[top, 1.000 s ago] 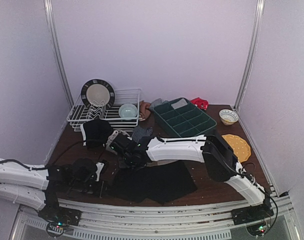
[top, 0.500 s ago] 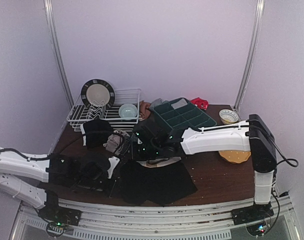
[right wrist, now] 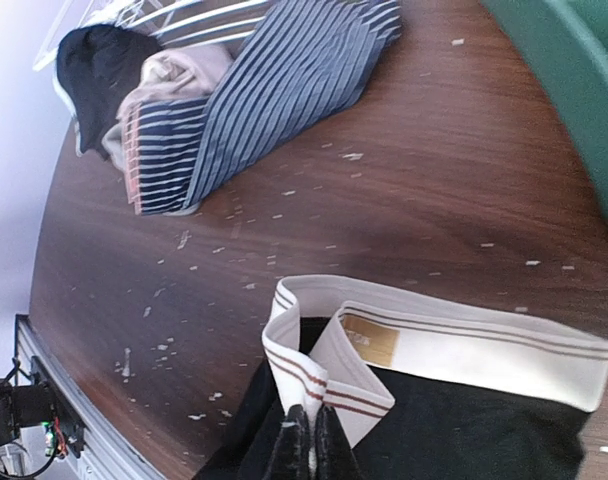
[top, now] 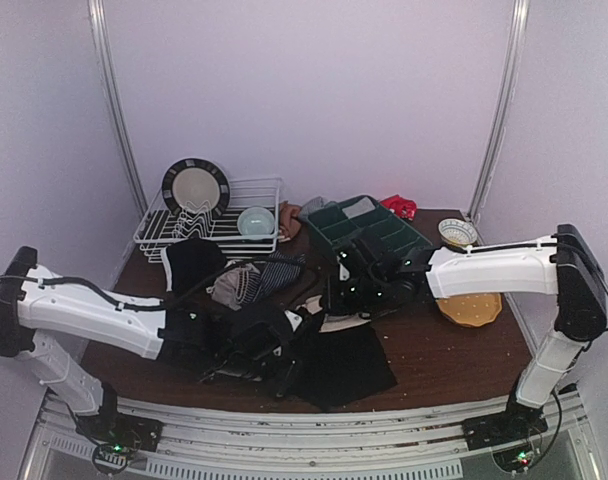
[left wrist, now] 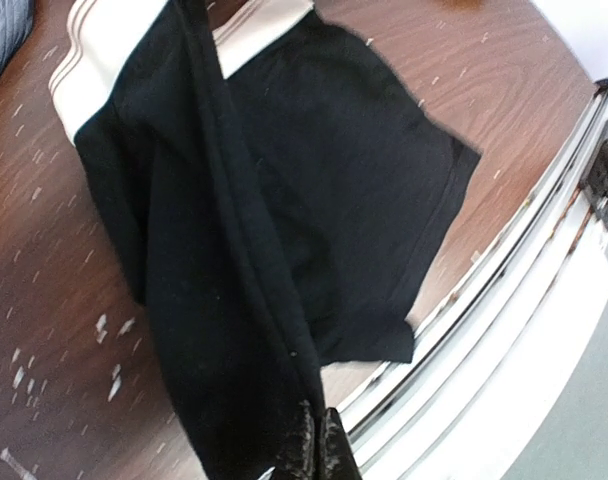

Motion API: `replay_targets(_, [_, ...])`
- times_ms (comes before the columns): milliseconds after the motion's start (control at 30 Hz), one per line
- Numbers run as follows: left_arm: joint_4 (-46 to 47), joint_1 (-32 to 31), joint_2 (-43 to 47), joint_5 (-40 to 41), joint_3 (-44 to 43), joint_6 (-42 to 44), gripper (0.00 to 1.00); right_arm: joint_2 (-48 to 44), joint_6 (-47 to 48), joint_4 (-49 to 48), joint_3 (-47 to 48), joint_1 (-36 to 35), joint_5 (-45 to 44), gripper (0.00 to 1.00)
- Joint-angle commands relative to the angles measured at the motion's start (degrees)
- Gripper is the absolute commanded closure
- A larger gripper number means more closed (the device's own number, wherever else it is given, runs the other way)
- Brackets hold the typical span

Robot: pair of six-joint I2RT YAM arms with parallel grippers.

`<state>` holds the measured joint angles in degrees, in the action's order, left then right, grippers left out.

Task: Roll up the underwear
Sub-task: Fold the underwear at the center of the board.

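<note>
The black underwear with a white striped waistband lies at the table's near middle. My left gripper is shut on its left side and holds a long fold of black cloth up over the rest. My right gripper is shut on the waistband's folded corner at the garment's far edge. A navy striped pair, a beige-pink pair and another black one lie heaped behind, in front of the rack.
A white dish rack with a plate and a bowl stands back left. A green divided tray with grey cloth at its back is behind my right gripper. A small bowl and a yellow plate are at the right. The table's front rail is close.
The right arm swung rightward, drawing the waistband with it. The left arm reached right to the garment's left side and lifted a fold of black cloth.
</note>
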<state>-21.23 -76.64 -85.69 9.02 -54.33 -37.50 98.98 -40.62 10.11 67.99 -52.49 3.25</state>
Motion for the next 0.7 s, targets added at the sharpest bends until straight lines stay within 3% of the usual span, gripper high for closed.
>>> replay_targets(0, [3.9, -0.4, -5.2, 0.5, -5.9, 1.1, 1.0, -2.9, 3.6, 3.0, -3.4, 3.5, -0.8, 1.0])
replay_targets(333, [4.5, -0.5, -18.5, -2.6, -18.3, 2.0, 1.0, -1.6, 9.7, 8.6, -2.3, 5.8, -0.3, 1.0])
replay_targets(667, [5.3, -1.1, -21.1, -4.1, -22.5, 3.7, 1.0, -9.1, 10.4, 10.5, -7.3, 7.7, -0.7, 1.0])
